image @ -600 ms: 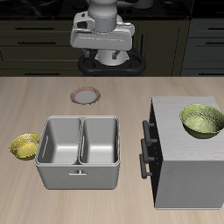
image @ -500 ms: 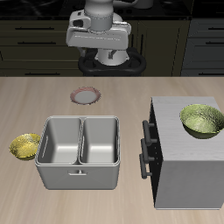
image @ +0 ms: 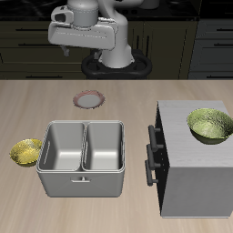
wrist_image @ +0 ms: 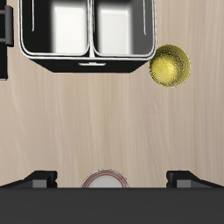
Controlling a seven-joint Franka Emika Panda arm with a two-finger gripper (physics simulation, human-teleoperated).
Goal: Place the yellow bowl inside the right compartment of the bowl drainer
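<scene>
Yellow bowl (image: 26, 152) sits beside the bowl drainer (image: 84, 157); the arm is raised far back, tool (wrist_image: 108, 178) fingers apart.

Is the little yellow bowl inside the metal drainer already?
No, the yellow bowl sits on the table just outside the bowl drainer, and both of the drainer's basins are empty.

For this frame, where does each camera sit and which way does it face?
Exterior: in front and above, facing the arm across the table; shows drainer, yellow bowl, cabinet.
Wrist: on the gripper, looking straight down; only dark finger tips show.
Shared: drainer, yellow bowl, small plate.
</scene>
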